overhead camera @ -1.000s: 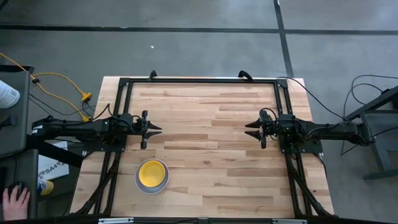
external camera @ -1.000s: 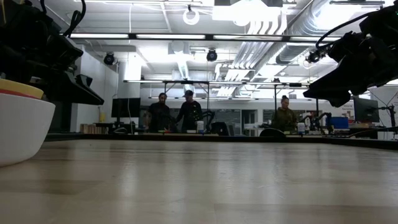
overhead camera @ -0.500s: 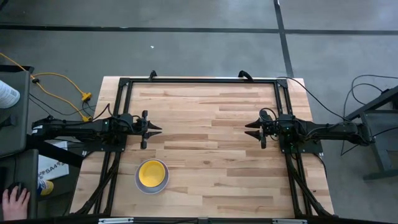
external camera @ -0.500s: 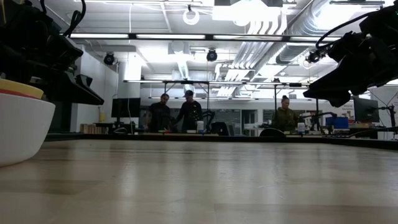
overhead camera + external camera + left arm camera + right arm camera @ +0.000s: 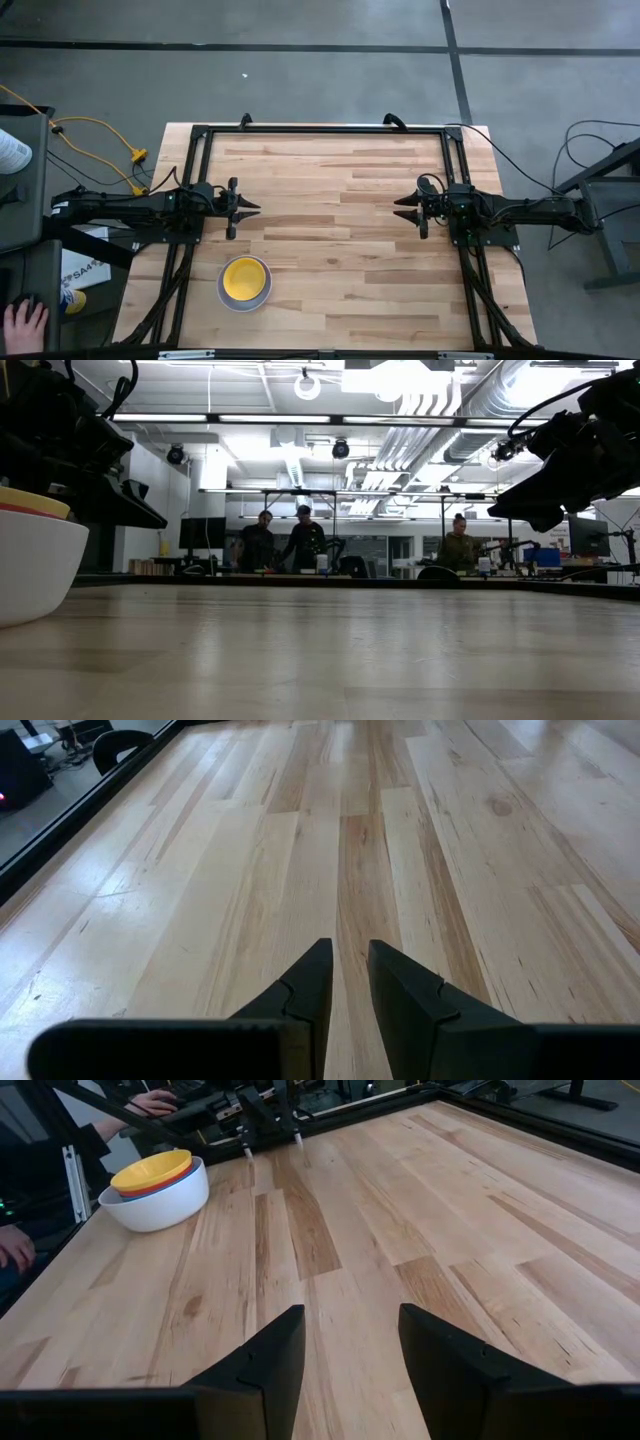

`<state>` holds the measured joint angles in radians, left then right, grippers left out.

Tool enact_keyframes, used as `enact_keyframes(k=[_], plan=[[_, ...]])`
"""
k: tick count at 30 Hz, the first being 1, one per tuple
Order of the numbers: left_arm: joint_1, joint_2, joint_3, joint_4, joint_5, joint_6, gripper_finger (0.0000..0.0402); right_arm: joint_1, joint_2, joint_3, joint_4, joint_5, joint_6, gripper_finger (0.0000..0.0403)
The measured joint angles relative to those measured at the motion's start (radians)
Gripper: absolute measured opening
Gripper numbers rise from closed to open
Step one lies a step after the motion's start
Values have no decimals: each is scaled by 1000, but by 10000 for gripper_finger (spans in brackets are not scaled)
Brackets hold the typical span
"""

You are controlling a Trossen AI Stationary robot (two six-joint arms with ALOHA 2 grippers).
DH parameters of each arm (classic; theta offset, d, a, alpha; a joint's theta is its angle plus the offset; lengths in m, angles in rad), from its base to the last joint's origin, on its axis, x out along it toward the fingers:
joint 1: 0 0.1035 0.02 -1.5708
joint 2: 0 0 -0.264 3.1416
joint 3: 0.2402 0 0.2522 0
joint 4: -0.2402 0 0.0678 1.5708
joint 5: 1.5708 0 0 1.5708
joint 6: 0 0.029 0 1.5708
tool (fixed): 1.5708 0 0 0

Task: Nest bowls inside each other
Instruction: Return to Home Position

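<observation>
Looking down from above, the nested bowls (image 5: 245, 283) sit as one stack on the table (image 5: 340, 170) toward the left arm's side. The yellow bowl (image 5: 244, 279) is uppermost inside the white bowl (image 5: 222, 294), and the left gripper (image 5: 250, 208) and right gripper (image 5: 400, 207) hang tucked in at opposite sides, well apart from the stack, which I take for a parked pose. At table height the white wall shows a red bowl (image 5: 20, 510) and the yellow rim peeping over it; any other colours are presumably buried beneath. Each wrist camera sees only bare wood between its fingers, the left pair a narrow slit apart, the right pair only part open, neither pinching anything.
</observation>
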<state>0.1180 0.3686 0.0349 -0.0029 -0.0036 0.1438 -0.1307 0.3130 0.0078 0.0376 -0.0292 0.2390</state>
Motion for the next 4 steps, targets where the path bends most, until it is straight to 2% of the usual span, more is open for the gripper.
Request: enact_keyframes(k=[4], plan=[[0, 0, 0, 0, 0, 0, 69, 0, 0, 0, 0, 0, 0, 156]])
